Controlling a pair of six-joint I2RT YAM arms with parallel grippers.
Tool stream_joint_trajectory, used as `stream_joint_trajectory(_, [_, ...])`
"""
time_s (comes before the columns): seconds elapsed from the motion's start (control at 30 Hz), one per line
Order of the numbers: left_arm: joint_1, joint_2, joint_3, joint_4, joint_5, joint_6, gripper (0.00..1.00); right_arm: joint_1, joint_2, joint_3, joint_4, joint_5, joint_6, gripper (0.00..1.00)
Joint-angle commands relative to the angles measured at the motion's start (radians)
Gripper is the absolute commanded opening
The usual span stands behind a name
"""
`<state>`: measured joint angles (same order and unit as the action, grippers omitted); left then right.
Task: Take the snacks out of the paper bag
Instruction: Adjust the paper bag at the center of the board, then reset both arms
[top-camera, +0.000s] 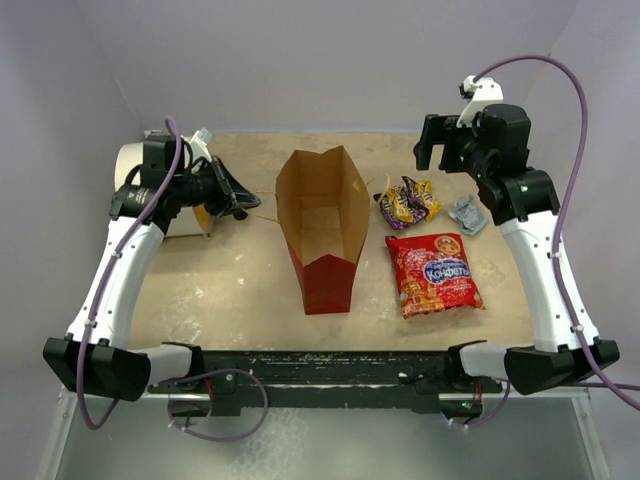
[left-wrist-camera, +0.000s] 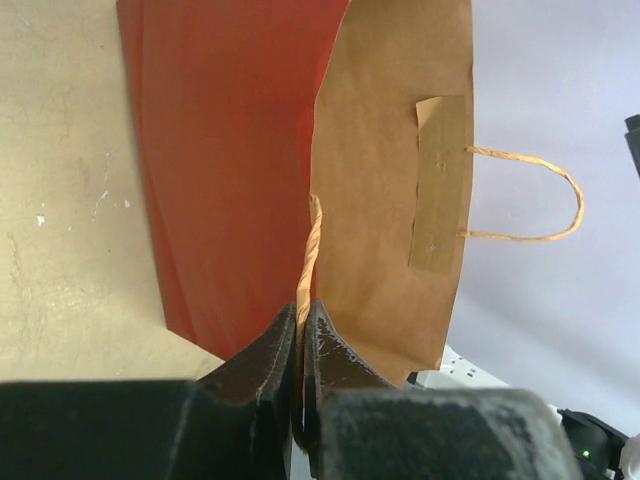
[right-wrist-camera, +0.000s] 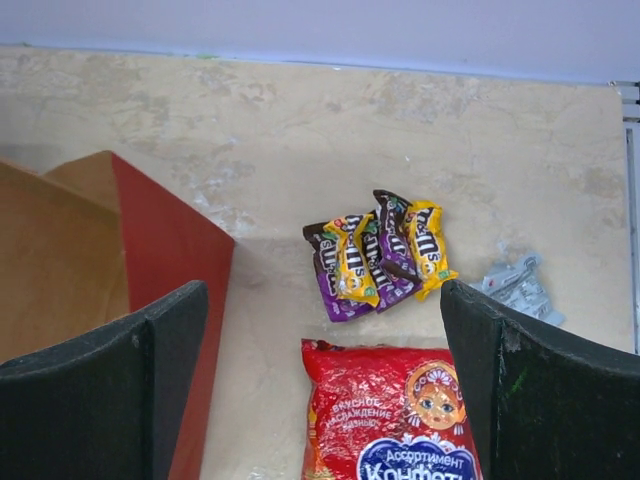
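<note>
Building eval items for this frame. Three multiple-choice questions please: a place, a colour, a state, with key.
1. Where is the large red packet? A inside the paper bag; B on the table, right of the bag; C atop the bag.
2. The bag's outside is: A red; B blue; C white.
3. The left gripper is: A open; B shut on the bag's cord handle; C shut on the red packet.
Key: 1 B, it lies on tabletop beside the bag; 2 A, outer wall red, inside brown; 3 B, its jaws pinch the cord.
</note>
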<state>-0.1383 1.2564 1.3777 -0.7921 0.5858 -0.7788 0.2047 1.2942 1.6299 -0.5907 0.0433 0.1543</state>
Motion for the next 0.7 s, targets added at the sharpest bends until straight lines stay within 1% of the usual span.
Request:
stream_joint_trajectory(0.0, [0.000,-0.021,0.048,-0.032,-0.039,0.056,0.14,0.004,-0.035,0.056,0.009,-0.046,0.027,1.00])
stream_joint_trajectory(0.07, [0.001,-0.026,0.063,-0.054,-0.057,0.074,0.25,0.004,-0.046,0.057,-0.003,-0.041,0.042,1.00])
stream_joint_trajectory(0.1, [0.000,-0.029,0.071,-0.062,-0.067,0.085,0.36,0.004,-0.053,0.055,-0.005,-0.040,0.050,1.00])
stream_joint_trajectory(0.13, [0.001,-0.032,0.083,-0.075,-0.077,0.098,0.48,0.004,-0.062,0.053,-0.006,-0.041,0.057,1.00])
stream_joint_trajectory(0.2, [0.001,-0.038,0.114,-0.100,-0.094,0.124,0.76,0.004,-0.085,0.044,-0.007,-0.046,0.071,1.00])
stream_joint_trajectory(0.23, [0.001,-0.040,0.138,-0.125,-0.113,0.146,0.93,0.004,-0.097,0.037,-0.007,-0.050,0.078,1.00])
stream_joint_trajectory(0.27, [0.002,-0.040,0.176,-0.158,-0.141,0.171,1.00,0.004,-0.111,0.030,-0.013,-0.052,0.086,1.00])
stream_joint_trajectory(0.33, [0.000,-0.044,0.255,-0.225,-0.194,0.236,0.99,0.004,-0.139,0.019,-0.028,-0.048,0.102,1.00])
stream_joint_trajectory(0.47, [0.000,-0.074,0.386,-0.307,-0.258,0.336,0.99,0.004,-0.205,-0.019,-0.064,-0.050,0.125,1.00])
stream_joint_trajectory(0.57, [0.001,-0.077,0.500,-0.408,-0.361,0.381,0.99,0.004,-0.244,-0.021,-0.113,-0.034,0.131,1.00])
stream_joint_trajectory(0.67, [0.000,-0.110,0.571,-0.470,-0.466,0.419,0.99,0.004,-0.283,0.009,-0.168,-0.024,0.137,1.00])
